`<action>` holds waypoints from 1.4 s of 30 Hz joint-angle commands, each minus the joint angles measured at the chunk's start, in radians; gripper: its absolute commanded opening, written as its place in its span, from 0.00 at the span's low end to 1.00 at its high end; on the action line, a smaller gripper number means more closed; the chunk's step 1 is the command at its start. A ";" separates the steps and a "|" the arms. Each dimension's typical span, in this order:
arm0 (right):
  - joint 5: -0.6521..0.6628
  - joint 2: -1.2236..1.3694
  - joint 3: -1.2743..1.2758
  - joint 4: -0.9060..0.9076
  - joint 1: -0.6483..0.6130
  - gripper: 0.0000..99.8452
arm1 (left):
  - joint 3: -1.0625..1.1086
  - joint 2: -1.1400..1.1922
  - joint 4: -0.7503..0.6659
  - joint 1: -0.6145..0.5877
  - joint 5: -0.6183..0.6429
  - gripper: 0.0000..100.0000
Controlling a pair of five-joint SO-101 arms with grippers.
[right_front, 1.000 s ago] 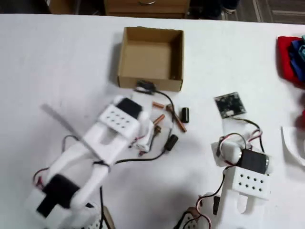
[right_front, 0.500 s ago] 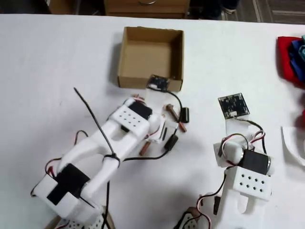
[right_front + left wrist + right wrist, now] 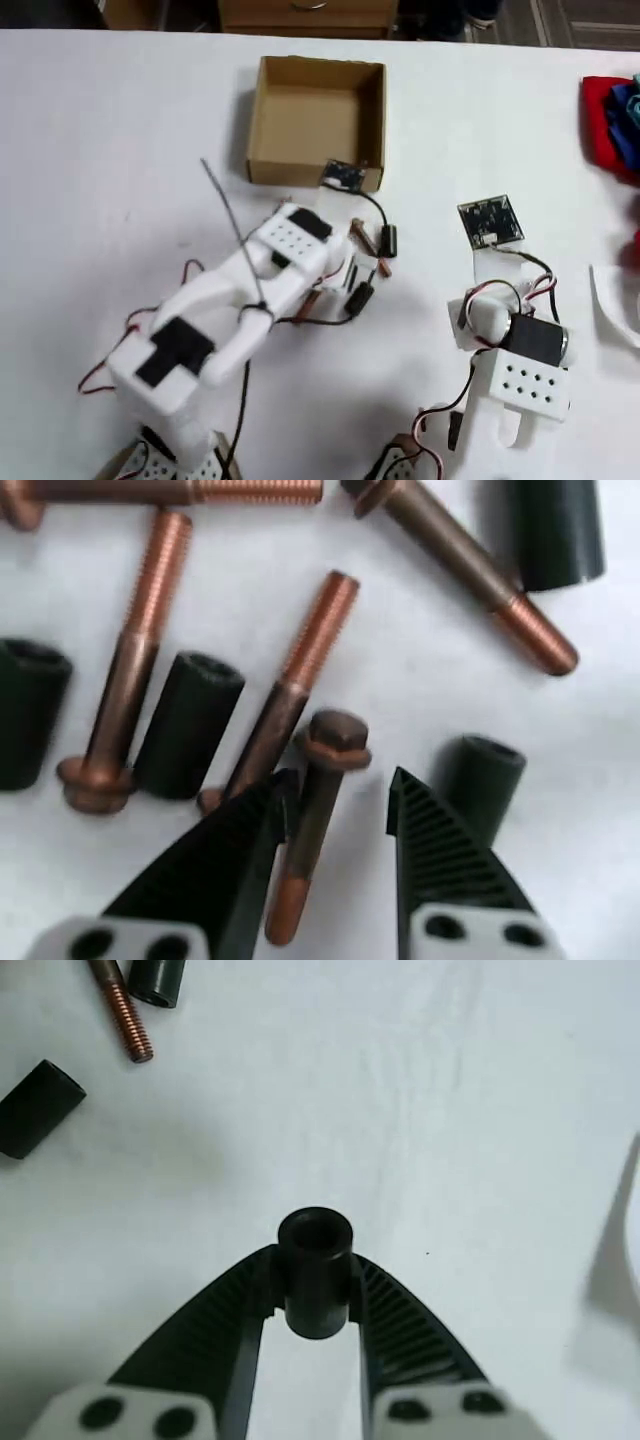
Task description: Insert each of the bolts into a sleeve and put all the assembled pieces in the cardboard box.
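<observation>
Several copper bolts and black sleeves lie loose on the white table in front of the cardboard box (image 3: 300, 172). In the left wrist view my left gripper (image 3: 340, 780) is open and low over this pile, its fingers either side of one copper bolt (image 3: 312, 820). Another bolt (image 3: 290, 685) and a sleeve (image 3: 188, 725) lie beside it, and a further sleeve (image 3: 480, 775) is just past one finger. My right gripper (image 3: 315, 1290) is shut on a black sleeve (image 3: 316, 1260), held upright with its bore facing the camera. In the high view the left arm (image 3: 280, 250) covers most of the pile.
Another bolt (image 3: 118, 1005) and two sleeves (image 3: 35, 1108) (image 3: 158, 978) lie farther from the right gripper. A red cloth (image 3: 608, 110) and a white object (image 3: 612, 300) sit at the table's right edge. Black cables (image 3: 330, 318) trail from the left arm.
The left arm has swung right and toward the box, bringing its gripper over the bolts. The right arm has barely moved.
</observation>
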 commanded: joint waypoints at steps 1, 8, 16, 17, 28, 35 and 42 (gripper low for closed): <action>0.002 -0.004 -0.006 -0.013 0.012 0.02 | -0.148 0.092 0.061 0.003 -0.009 0.17; 0.002 -0.004 -0.006 -0.015 0.012 0.02 | -0.360 0.292 0.256 0.002 -0.012 0.03; 0.000 -0.004 -0.006 -0.015 0.012 0.02 | -0.552 0.427 0.451 0.002 -0.012 0.03; 0.000 -0.004 -0.006 -0.015 0.012 0.02 | -0.570 0.436 0.466 0.002 -0.014 0.03; -0.006 -0.004 0.049 -0.091 0.012 0.02 | -0.886 0.316 0.689 -0.011 -0.012 0.02; -0.006 -0.004 0.167 -0.248 0.005 0.02 | -0.983 0.147 0.764 -0.069 -0.006 0.02; -0.008 -0.004 0.258 -0.496 -0.067 0.02 | -0.983 -0.025 0.755 -0.063 -0.006 0.02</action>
